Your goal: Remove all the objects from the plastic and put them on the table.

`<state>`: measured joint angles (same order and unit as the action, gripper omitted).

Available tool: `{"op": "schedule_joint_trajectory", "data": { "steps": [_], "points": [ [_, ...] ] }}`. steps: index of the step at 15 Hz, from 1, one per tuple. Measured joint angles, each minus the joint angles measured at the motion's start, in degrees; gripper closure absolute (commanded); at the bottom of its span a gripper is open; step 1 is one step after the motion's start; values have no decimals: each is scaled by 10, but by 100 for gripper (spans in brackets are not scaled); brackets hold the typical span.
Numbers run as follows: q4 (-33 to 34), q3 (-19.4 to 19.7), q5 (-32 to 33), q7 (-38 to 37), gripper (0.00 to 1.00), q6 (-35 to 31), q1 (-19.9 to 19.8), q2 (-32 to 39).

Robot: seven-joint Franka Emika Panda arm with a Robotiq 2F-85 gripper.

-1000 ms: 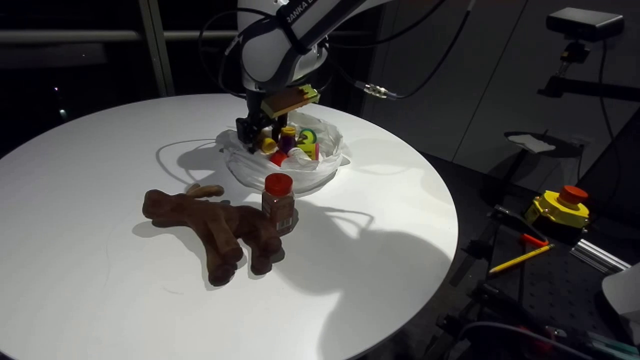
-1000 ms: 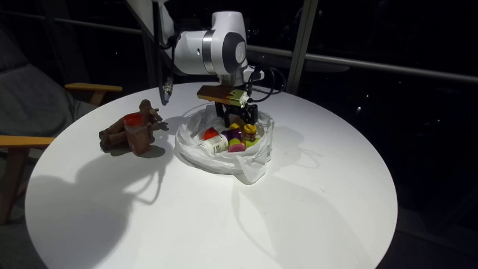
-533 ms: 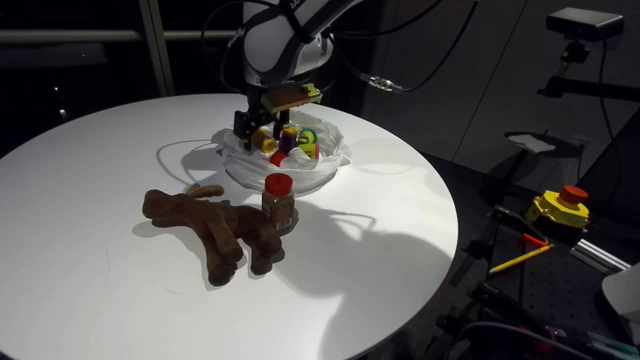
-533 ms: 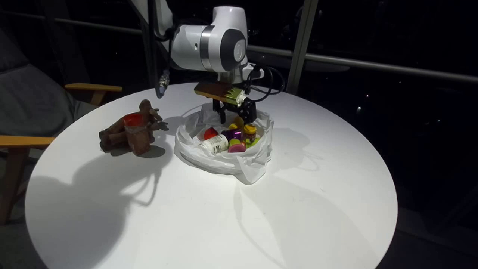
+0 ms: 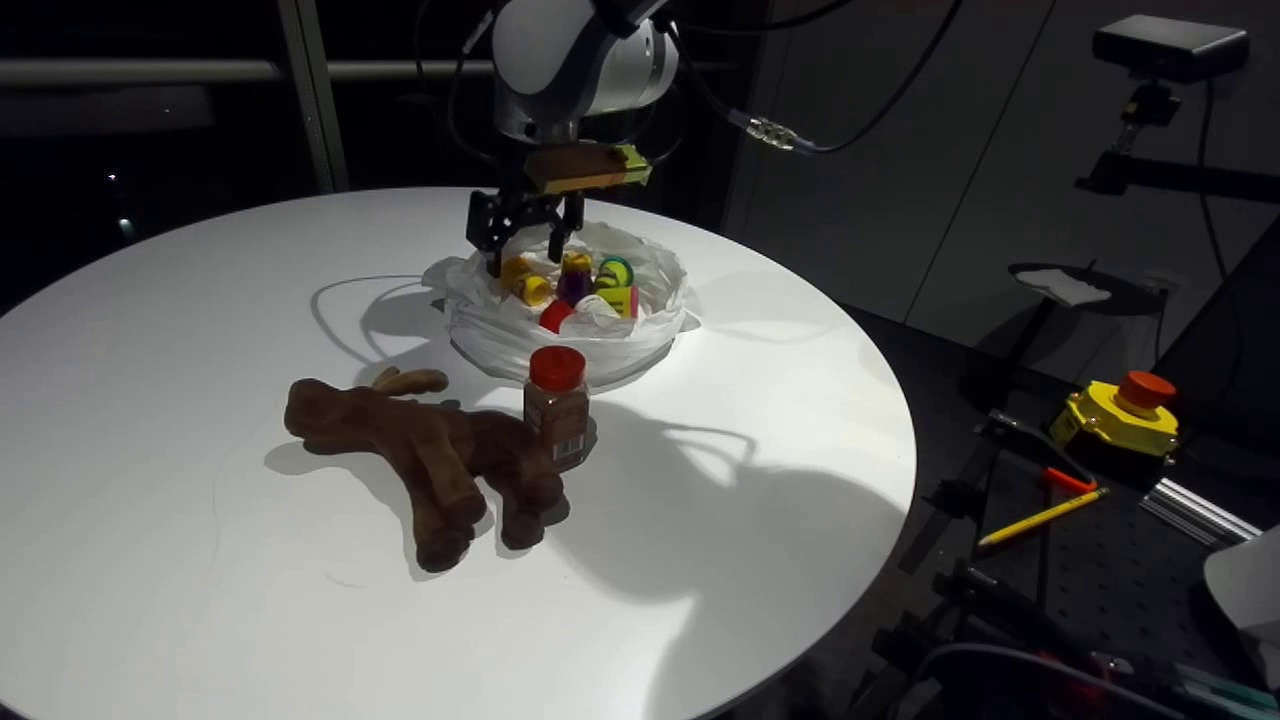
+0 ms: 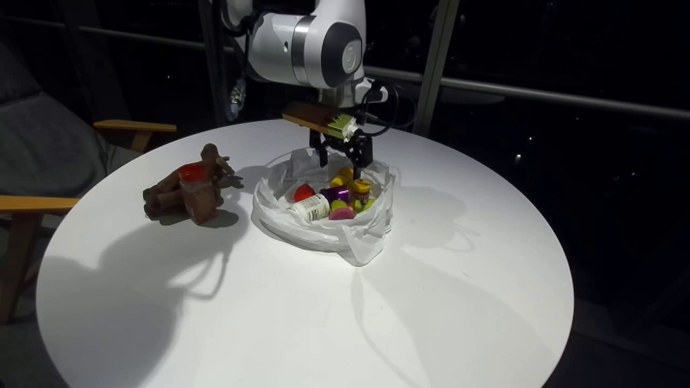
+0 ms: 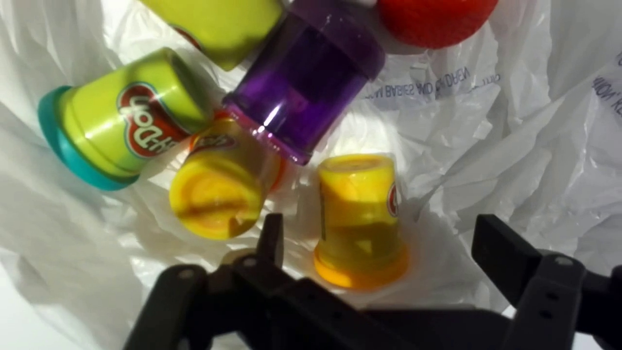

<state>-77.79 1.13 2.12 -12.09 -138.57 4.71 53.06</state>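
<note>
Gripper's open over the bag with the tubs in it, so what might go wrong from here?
Closing the gripper might pinch the thin, wrinkled bag along with the yellow tub framed between its fingers in the wrist view. Going lower, one finger could knock the other yellow tub, which shows close by. A nudge there might also shift the purple jar right beside it.

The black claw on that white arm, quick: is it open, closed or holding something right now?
Black two-fingered gripper: open, holding nothing; in the wrist view, a small cylindrical yellow plastic tub shows between its spread jaws.
</note>
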Motion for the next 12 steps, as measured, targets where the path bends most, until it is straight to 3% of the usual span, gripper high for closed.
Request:
{"op": "schedule_joint_trajectory", "data": {
  "steps": [1, 2, 4, 7, 8, 9, 10, 12],
  "points": [
    [0, -1, -2, 1, 2, 3, 0, 0],
    [0, -2, -4, 1, 23, 8, 0, 0],
    [0, -4, -5, 2, 32, 16, 0, 0],
    [1, -4, -9, 2, 60, 21, -1, 0],
    [1, -4, -10, 2, 59, 21, -3, 0],
    [2, -4, -12, 2, 52, 22, -5, 0],
    [2, -3, -12, 2, 32, 23, -8, 0],
    [6, -1, -12, 1, 25, 31, -12, 1]
  ]
}}
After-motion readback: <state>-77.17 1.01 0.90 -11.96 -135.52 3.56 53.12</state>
